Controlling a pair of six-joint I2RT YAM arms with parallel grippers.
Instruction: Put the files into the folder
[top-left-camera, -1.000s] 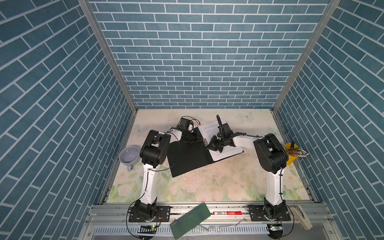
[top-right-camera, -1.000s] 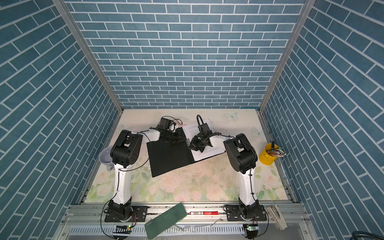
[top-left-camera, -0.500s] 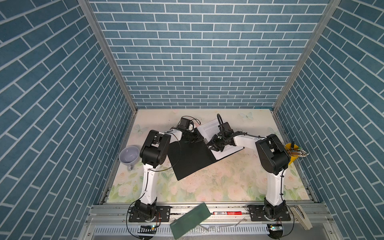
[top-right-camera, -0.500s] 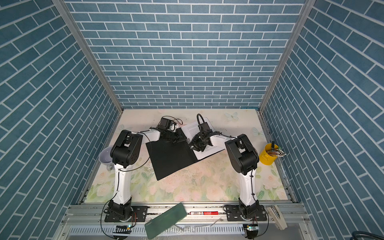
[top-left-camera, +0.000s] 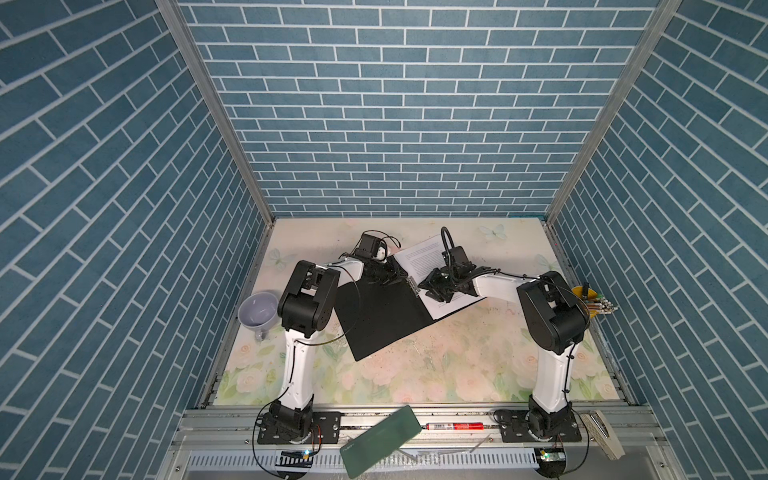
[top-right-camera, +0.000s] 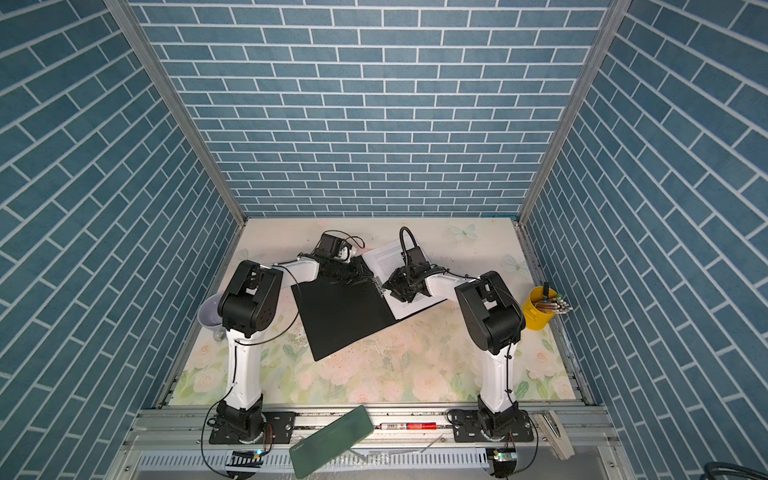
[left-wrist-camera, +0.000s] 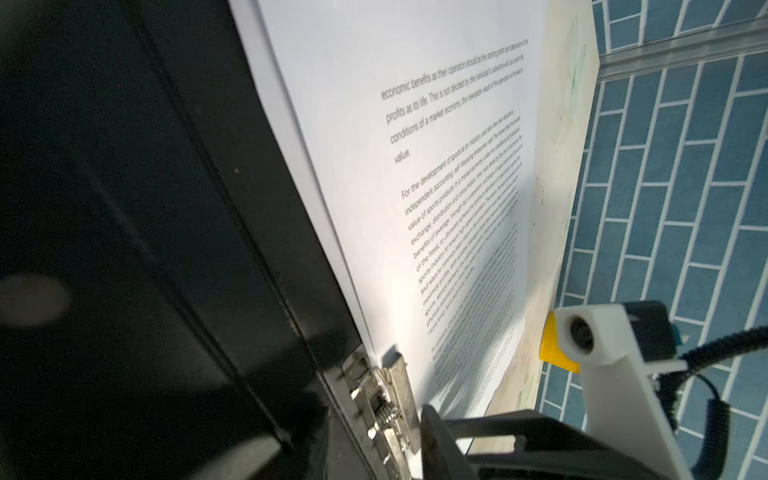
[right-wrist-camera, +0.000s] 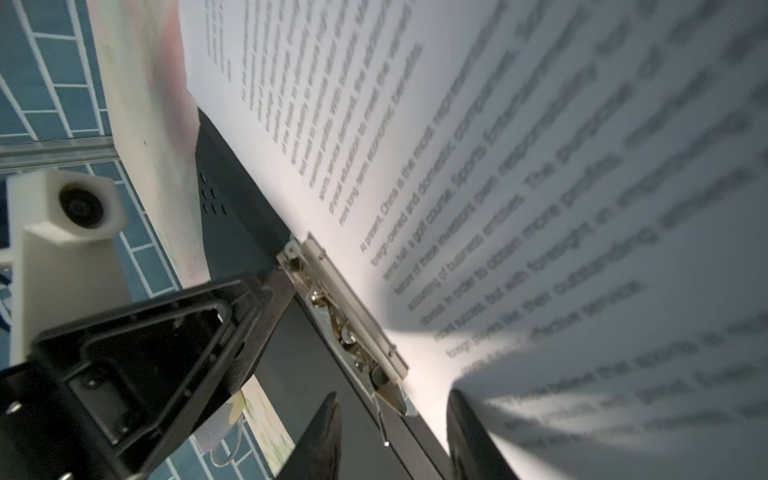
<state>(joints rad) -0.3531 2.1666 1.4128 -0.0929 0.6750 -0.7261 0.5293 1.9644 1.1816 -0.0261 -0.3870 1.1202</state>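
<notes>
The folder (top-left-camera: 382, 320) (top-right-camera: 340, 320) lies open on the floral table, black inside up. The files (top-left-camera: 422, 259) (top-right-camera: 384, 257), white sheets of printed text, rest on its right half, tucked under the metal spine clip (top-left-camera: 412, 285) (left-wrist-camera: 392, 395) (right-wrist-camera: 349, 324). My left gripper (top-left-camera: 395, 279) (left-wrist-camera: 353, 453) is low over the clip's far end, jaws apart, one fingertip (right-wrist-camera: 272, 286) touching the clip. My right gripper (top-left-camera: 434, 289) (right-wrist-camera: 395, 440) is open at the clip's near end, its fingers either side of the lever. The edge of another sheet shows beneath the top one.
A lilac cup (top-left-camera: 257, 311) stands at the left table edge. A yellow pen holder (top-left-camera: 586, 297) stands at the right edge. On the front rail lie a dark green slab (top-left-camera: 380, 440) and a red marker (top-left-camera: 453, 426).
Both grippers have opened at the spine clip. The right gripper has shifted a little toward the back, and the folder has slid slightly.
</notes>
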